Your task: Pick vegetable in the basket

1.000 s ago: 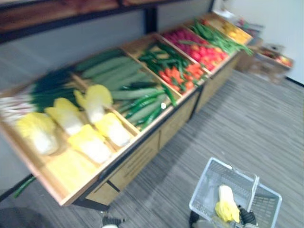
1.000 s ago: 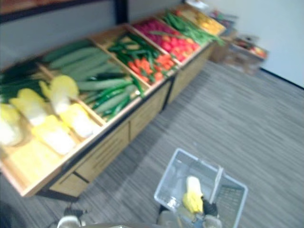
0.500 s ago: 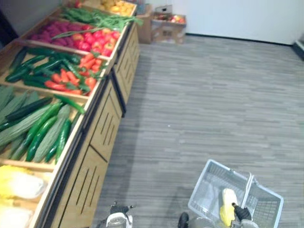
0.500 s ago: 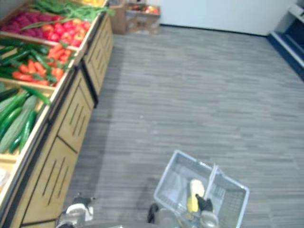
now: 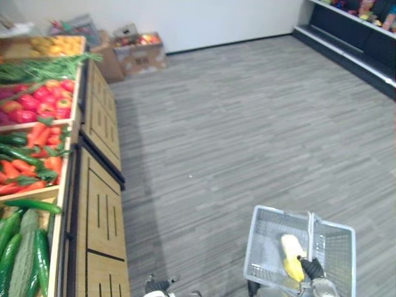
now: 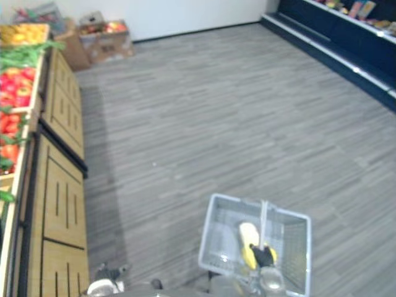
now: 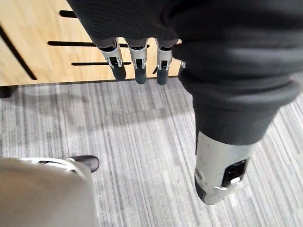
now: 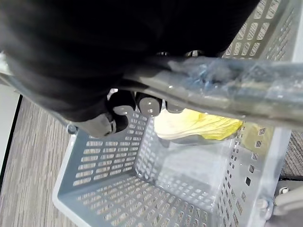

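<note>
Fingers of the right hand are clenched round the grey bar handle of the pale grey perforated plastic basket, with the thumb tucked in beside them. The hand carries the basket by that handle above the grey striped carpet floor. We see the yellow-and-white leafy cabbage lying inside the basket, just below the hand and under the handle. We cannot tell whether the dark fingertips touch its leaves. From the head, the hand covers the near end of the cabbage, and the basket's near rim is cut off by the picture's edge.

Our left hand hangs released, its fingers straight and side by side, the thumb apart, holding and touching nothing. Past its fingertips stands a light wooden cabinet front with dark slots, and the carpet lies beneath it.

Well away from the right hand, on the left hand's side, that cabinet carries slanted wooden bins. They hold long green cucumbers, orange-red peppers and round red vegetables, all partly cut off at the edge. Far beyond both hands, brown cardboard boxes sit against the white wall, their contents too small to make out. Far past the right hand runs dark low shelving, whose goods are too blurred for us to name.
</note>
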Tool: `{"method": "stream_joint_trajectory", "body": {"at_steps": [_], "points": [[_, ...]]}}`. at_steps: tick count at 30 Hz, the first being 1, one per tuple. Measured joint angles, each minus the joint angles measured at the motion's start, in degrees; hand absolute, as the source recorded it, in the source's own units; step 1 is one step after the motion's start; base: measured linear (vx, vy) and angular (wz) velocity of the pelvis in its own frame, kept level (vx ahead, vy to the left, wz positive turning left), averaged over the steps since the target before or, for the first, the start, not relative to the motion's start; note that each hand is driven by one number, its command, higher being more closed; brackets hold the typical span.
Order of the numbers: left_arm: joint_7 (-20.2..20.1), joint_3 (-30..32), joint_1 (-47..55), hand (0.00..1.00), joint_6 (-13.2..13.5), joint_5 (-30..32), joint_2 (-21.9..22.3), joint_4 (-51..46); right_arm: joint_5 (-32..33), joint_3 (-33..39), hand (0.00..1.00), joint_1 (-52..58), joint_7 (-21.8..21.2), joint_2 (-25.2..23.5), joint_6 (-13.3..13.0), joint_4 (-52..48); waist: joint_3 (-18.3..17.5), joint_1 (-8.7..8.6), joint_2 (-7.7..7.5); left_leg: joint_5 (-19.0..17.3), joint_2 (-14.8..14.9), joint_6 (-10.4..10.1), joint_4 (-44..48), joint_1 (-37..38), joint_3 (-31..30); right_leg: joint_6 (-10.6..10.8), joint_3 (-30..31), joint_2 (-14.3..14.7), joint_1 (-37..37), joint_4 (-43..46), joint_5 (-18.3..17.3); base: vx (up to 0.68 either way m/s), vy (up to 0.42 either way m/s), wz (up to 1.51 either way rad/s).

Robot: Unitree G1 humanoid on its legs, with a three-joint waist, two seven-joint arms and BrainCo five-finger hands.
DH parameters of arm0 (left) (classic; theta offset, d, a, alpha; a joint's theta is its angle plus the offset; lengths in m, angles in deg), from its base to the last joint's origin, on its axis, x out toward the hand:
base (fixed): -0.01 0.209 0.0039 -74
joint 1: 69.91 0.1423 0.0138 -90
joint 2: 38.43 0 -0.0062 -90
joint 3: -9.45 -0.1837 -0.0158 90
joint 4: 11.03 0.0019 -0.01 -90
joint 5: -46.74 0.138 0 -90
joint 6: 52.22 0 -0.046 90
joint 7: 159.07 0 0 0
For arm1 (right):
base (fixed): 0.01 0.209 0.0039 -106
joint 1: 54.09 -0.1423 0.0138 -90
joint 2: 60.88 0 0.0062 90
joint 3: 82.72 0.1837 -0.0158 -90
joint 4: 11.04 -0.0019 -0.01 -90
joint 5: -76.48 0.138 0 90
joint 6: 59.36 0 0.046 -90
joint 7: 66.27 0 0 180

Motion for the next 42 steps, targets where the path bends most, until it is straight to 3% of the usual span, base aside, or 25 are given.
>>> {"method": "stream_joint_trajectory", "body": {"at_steps": [2,4,5,7,8,11,12,15,18,20,22,23,25,27,28,30,32,35,36,37,38,39,40,41,42], "points": [[-0.18,-0.63,0.79,0.0,0.11,0.27,-0.48,-0.36,-0.03,0.02,1.0,0.12,-0.05,-0.16,-0.13,-0.01,-0.18,0.42,-0.82,-0.17,-1.85,1.27,0.46,0.56,1.55,0.59,0.86,-1.83,-0.02,-0.19,0.28,0.15,0.23,-0.21],[-0.18,-3.97,3.48,0.0,0.32,0.35,0.09,-4.86,-0.08,0.47,1.0,0.17,-0.02,-0.19,-0.17,0.03,-0.07,0.65,-0.65,-0.74,-3.4,2.26,0.71,1.27,1.37,2.14,0.52,-3.3,0.33,1.1,-1.08,0.21,0.23,0.07],[-0.1,-5.35,5.59,0.0,1.76,1.05,0.06,-8.6,-0.1,1.48,1.0,0.15,0.09,-0.18,-0.53,0.0,0.41,0.72,-0.43,-2.01,-4.1,3.69,1.89,1.54,0.43,3.33,0.26,-4.0,-0.84,5.65,-3.37,0.2,0.171,0.14],[-0.43,-6.52,6.33,0.0,2.82,2.44,0.34,-10.32,0.02,3.74,1.0,0.02,0.5,0.1,-1.18,-0.02,1.03,1.84,-0.13,-3.69,-4.16,4.38,3.33,1.88,0.45,4.02,-0.43,-4.22,-4.86,15.64,-5.51,0.12,0.107,0.06],[-0.88,-7.16,6.26,0.0,3.24,2.63,0.06,-10.4,0.14,4.71,1.0,-0.2,0.82,0.33,-1.64,-0.15,1.15,2.3,0.81,-4.39,-4.25,4.83,4.02,2.62,0.58,3.86,-1.02,-4.45,-7.83,23.4,-5.83,0.11,0.124,0.18],[-2.15,-9.02,7.21,0.0,3.75,3.22,-2.81,-10.11,0.28,4.95,1.0,-0.22,1.46,-0.41,-2.89,-1.86,3.0,1.88,-0.86,-8.63,-5.32,6.66,6.4,6.85,-0.68,3.3,-1.69,-7.23,-14.0,44.56,-5.09,0.19,0.09,0.27],[-2.26,-8.98,7.78,0.0,3.63,3.24,-3.39,-9.55,0.24,4.91,1.0,-0.25,1.51,-0.55,-3.26,-2.28,3.02,1.96,-1.39,-9.51,-5.28,6.68,6.05,8.72,-0.97,1.09,-3.59,-8.04,-15.45,46.92,-6.56,0.24,0.009,0.17],[-2.09,-8.82,7.32,0.0,2.85,3.13,-3.31,-9.35,0.25,5.74,1.0,-1.0,1.59,-0.54,-3.63,-2.74,3.5,2.05,-1.29,-10.39,-3.75,5.88,5.48,9.24,-2.3,0.3,-8.38,-7.91,-18.15,40.58,-7.03,0.24,-0.045,0.2],[-1.31,-8.36,4.98,0.0,2.71,3.03,-2.47,-9.32,0.63,7.76,1.0,-1.74,1.84,-0.57,-3.5,-2.12,4.23,1.97,-0.14,-10.76,-1.23,4.12,2.62,11.06,-4.09,2.36,-9.64,-5.93,-19.52,23.81,-5.21,0.35,-0.127,0.29],[-0.34,-7.26,2.9,0.0,2.75,3.05,-1.64,-9.33,1.29,9.64,1.0,-1.86,2.87,-0.86,-3.1,-0.8,4.36,1.77,0.02,-11.14,0.35,1.58,-1.11,14.76,-5.94,3.08,-8.83,-5.36,-19.43,9.1,0.73,0.49,-0.26,0.44],[0.33,-5.64,1.36,0.0,2.91,3.02,-0.64,-8.46,2.43,11.49,1.0,-2.63,3.15,-0.99,-2.32,0.04,4.72,1.1,0.91,-10.82,2.76,0.35,-1.05,15.96,-8.56,2.95,-8.97,-4.24,-19.3,12.58,7.66,0.65,-0.42,0.52],[0.41,-4.89,0.55,0.0,3.06,3.0,0.52,-8.2,2.45,13.57,1.0,-4.2,3.32,-1.23,-2.24,0.78,5.06,1.18,1.42,-8.11,3.51,-1.36,0.77,15.07,-10.33,1.57,-9.26,-4.43,-21.68,20.38,2.75,0.63,-0.435,0.43],[0.63,-3.99,1.5,0.0,3.08,2.9,2.43,-8.02,2.46,15.96,1.0,-4.63,3.71,-1.69,-1.86,1.41,4.92,1.18,1.55,-2.88,3.83,-1.49,5.08,14.41,-12.29,0.34,-10.65,-5.39,-22.23,28.11,-3.25,0.55,-0.349,0.38],[0.75,-3.27,2.62,0.0,2.96,2.69,3.49,-7.34,2.41,15.81,1.0,-4.33,3.7,-1.58,-1.2,1.45,4.78,0.32,1.85,4.52,4.78,-1.57,15.35,9.39,-13.61,-1.09,-13.75,-5.49,-18.74,28.19,-6.67,0.58,-0.334,0.57],[0.6,-1.97,2.68,0.0,3.0,1.87,3.77,-7.64,2.37,15.63,1.0,-3.69,3.7,-1.5,-0.7,1.39,4.86,0.47,1.7,13.67,5.87,-1.82,24.98,3.87,-13.5,-1.73,-15.69,-5.1,-14.97,25.11,-7.98,0.55,-0.308,0.59],[0.57,-0.87,2.42,0.0,3.4,1.21,3.56,-8.2,2.35,15.17,1.0,-3.67,3.7,-1.37,0.36,2.97,5.32,1.71,1.35,10.12,9.12,-2.11,38.7,-2.89,-10.3,-2.15,-16.63,-3.54,-7.8,19.6,-8.24,0.52,-0.267,0.35],[0.55,-0.09,2.4,0.0,3.95,0.9,3.83,-9.47,2.35,13.8,1.0,-2.47,3.79,-0.64,1.49,3.53,5.8,2.92,0.88,2.3,8.11,-0.9,46.25,-7.81,-5.99,-2.18,-17.68,-3.21,2.52,13.08,-8.26,0.51,-0.175,0.18],[0.6,1.16,2.44,0.0,4.32,0.65,4.35,-11.69,2.33,13.4,1.0,-2.87,3.75,-0.51,1.56,3.5,5.79,4.22,1.12,-1.84,6.04,-0.59,43.33,-15.44,-1.63,-2.14,-18.11,-3.27,6.95,9.6,-8.28,0.35,0.0,-0.14],[0.58,1.8,2.39,0.0,4.44,0.63,4.26,-12.38,2.31,13.4,1.0,-3.41,3.74,-0.63,1.6,3.38,5.81,4.64,1.2,-2.42,5.5,0.12,37.17,-18.54,1.2,-1.82,-18.16,-3.43,7.98,8.66,-8.45,0.34,0.112,-0.32],[0.63,2.34,2.39,0.0,4.42,0.7,4.33,-12.57,2.3,13.39,1.0,-3.2,3.74,-1.09,1.59,2.96,5.75,5.12,1.38,-1.58,5.32,1.24,30.27,-19.24,3.78,-0.75,-18.5,-3.74,8.95,8.54,-9.12,0.43,0.182,-0.29],[0.68,2.68,2.69,0.0,4.26,0.93,4.69,-12.36,2.29,13.39,1.0,-2.23,3.77,-1.4,1.58,1.81,5.5,5.61,2.63,4.05,5.01,4.08,18.97,-19.31,6.78,1.91,-19.11,-3.18,11.2,8.42,-11.02,0.32,0.16,-0.05],[0.52,2.8,2.5,0.0,4.24,0.76,4.87,-12.25,2.28,13.4,1.0,-1.49,3.78,-2.15,1.64,1.46,5.68,5.64,2.56,3.32,4.75,7.91,18.15,-19.18,8.01,3.04,-19.23,-3.1,12.54,8.23,-12.26,0.43,0.205,0.51],[0.54,2.87,1.89,0.0,4.18,1.54,3.94,-12.2,2.3,13.01,1.0,-0.94,3.96,-3.33,2.11,1.43,5.02,5.38,0.32,3.64,1.63,8.2,15.95,-18.33,9.39,2.68,-20.47,-5.55,13.38,6.98,-12.43,0.43,0.202,0.83],[0.54,3.17,1.93,0.0,4.18,2.08,3.88,-12.99,2.23,12.61,1.0,-0.26,3.75,-3.5,1.81,1.1,4.67,5.65,-1.12,3.74,0.42,8.36,14.06,-18.54,12.76,2.08,-21.77,-6.45,13.77,5.07,-10.4,0.42,0.195,0.91],[0.54,3.39,1.91,0.0,4.17,2.4,3.69,-13.17,2.24,12.39,1.0,-0.38,3.81,-3.7,1.66,1.15,4.66,5.64,-1.54,3.72,0.69,8.39,14.06,-18.6,16.13,2.1,-22.31,-6.68,14.19,4.28,-9.28,0.44,0.226,0.98]]}}
